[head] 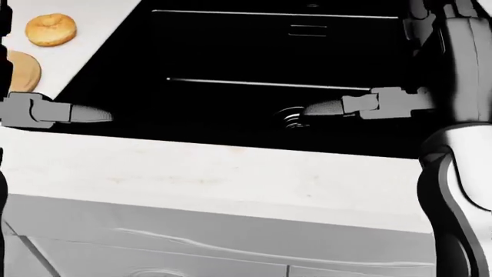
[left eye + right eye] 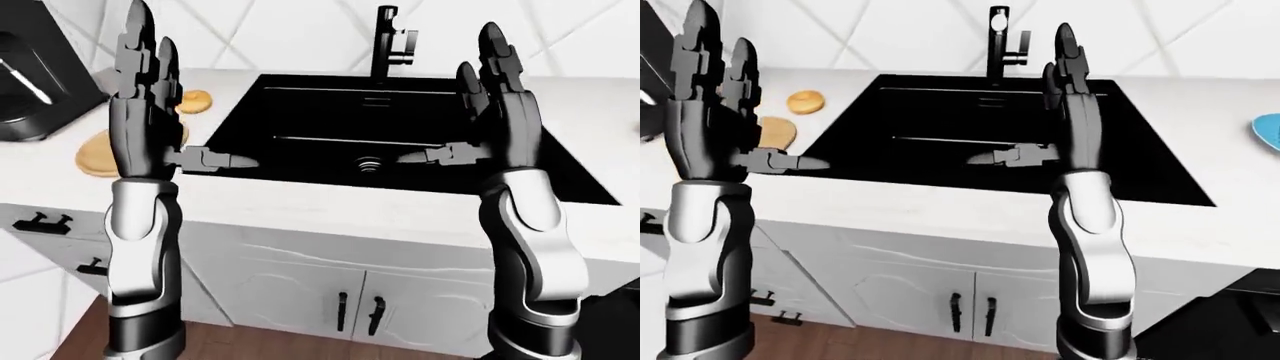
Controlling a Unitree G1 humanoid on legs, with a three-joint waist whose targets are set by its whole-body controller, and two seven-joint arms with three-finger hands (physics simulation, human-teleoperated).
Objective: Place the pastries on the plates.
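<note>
A white kitchen counter (image 2: pixel 330 206) runs under a tiled wall, with a black sink (image 2: pixel 400 120) set into it. At the left lie a flat tan wooden board and a round bun (image 1: pixel 51 29), likely soft, light and crumbly, best pinched gently at the sides. The left hand (image 2: pixel 145 97) and right hand (image 2: pixel 500 105) stand upright, fingers spread, empty. A blue plate (image 2: pixel 1268 131) edges in far right.

sink (image 2: pixel 330 112) set mid-table (image 2: pixel 330 214) | tap (image 2: pixel 388 41) above sink at view top | bun and wooden board (image 2: pixel 805 101) on table left of sink | plate (image 2: pixel 1268 129) far right | cabinet doors (image 2: pixel 300 292) below table
</note>
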